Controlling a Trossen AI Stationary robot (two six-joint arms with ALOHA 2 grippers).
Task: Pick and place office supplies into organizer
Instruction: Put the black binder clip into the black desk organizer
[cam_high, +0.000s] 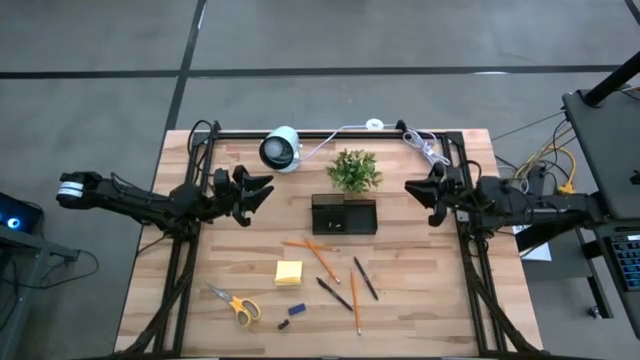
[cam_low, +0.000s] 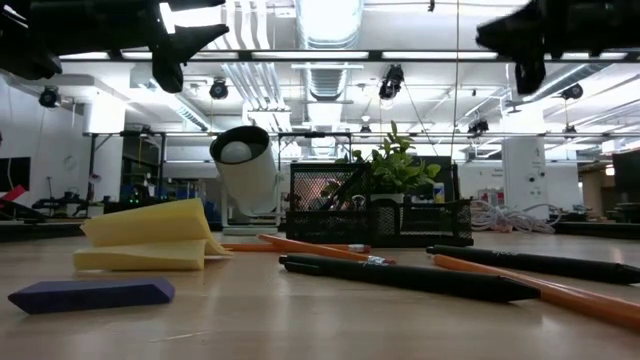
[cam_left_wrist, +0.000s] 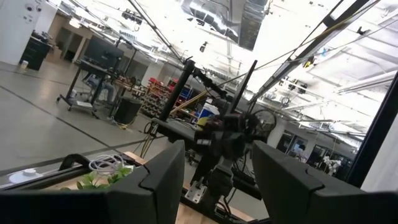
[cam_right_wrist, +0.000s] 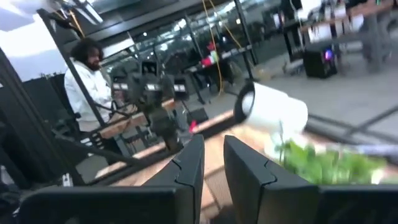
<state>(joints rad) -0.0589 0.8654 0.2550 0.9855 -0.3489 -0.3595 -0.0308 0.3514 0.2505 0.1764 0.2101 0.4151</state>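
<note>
Wooden counter (cam_high: 200, 300) carries everything, and by the look of it the job has barely begun: both arms hover high at the left and right sides, left gripper (cam_high: 262, 190) spread open and empty, right gripper (cam_high: 412, 190) nearly closed, holding nothing. Organizer (cam_high: 344, 215) sits mid-counter before the plant (cam_high: 353, 170); pencils (cam_high: 322, 260), sticky-note pad (cam_high: 289, 272), scissors (cam_high: 236, 304) and blue block (cam_high: 296, 309) all lie loose in front of it

Green plant (cam_high: 353, 170) beside white lamp (cam_high: 281, 149)
</note>
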